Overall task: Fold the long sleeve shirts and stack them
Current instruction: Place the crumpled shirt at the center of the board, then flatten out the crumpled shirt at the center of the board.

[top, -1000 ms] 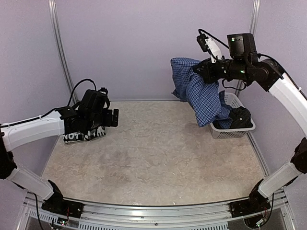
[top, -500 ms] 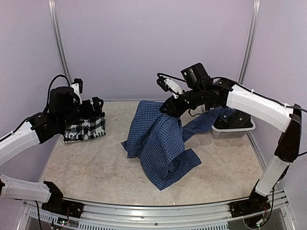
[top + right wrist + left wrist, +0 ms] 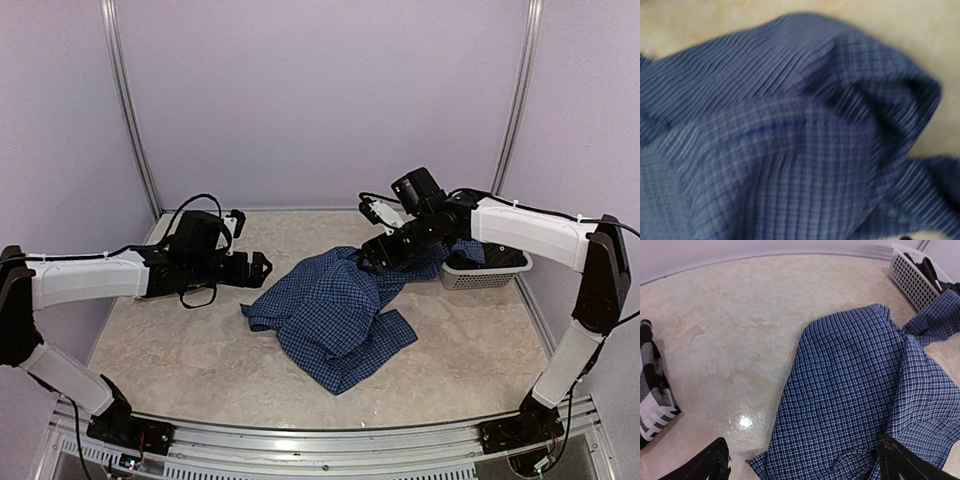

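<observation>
**Blue shirt heaped mid-table, plaid shirt off to the left**

On the top view I have the blue shirt [image 3: 335, 320] lying crumpled about the middle of the table [image 3: 200, 365]. Its near corner points towards the arm bases. It is bunched and creased rather than flat, with folds overlapping on its right side.

The left gripper [image 3: 258, 268] hangs low just left of the shirt's far-left edge, aimed at it. On its wrist view both fingers [image 3: 715, 465] sit at the bottom corners, wide apart. Nothing is pinched between them, so it is released and holding nothing.

The plaid shirt [image 3: 652, 390] shows only at the left edge of that wrist view. It lies on the table well apart from the blue one, with black-and-white checks on its near end. From above, the left arm hides it.

The right gripper [image 3: 378, 262] is down at the shirt's far-right edge, where the cloth rises in a small peak. Its wrist view is nearly all blurred blue check. The gripper is opening and has let go of the cloth.

A sleeve [image 3: 937, 310] trails right from there to the basket [image 3: 500, 268] at the far right, which has dark clothes [image 3: 932, 270] in it.
</observation>
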You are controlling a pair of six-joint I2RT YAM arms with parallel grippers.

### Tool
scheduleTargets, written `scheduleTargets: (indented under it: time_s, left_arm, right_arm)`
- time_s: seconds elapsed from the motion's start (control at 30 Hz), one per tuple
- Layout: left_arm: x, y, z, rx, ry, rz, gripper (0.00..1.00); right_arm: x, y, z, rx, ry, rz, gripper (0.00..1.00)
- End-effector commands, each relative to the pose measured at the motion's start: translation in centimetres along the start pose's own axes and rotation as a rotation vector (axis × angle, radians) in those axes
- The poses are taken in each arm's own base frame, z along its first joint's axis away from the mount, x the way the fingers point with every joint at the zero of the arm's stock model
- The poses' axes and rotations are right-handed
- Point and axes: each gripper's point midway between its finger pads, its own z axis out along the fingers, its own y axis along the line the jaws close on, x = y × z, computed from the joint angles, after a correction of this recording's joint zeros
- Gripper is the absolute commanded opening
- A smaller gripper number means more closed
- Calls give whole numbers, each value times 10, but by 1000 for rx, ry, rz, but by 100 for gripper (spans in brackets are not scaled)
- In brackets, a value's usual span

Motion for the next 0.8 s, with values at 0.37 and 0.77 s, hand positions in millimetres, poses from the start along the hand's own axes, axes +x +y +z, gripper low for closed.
scheduleTargets:
  time_s: [0.37,0.77]
  left_arm:
    - [101,0,28,51,282,33,96]
    - [89,-16,16,114,203,125,97]
  right_arm:
    - [72,82,23,-263,132,-18,59]
    - [-9,63,-60,-140,-56,-97,0]
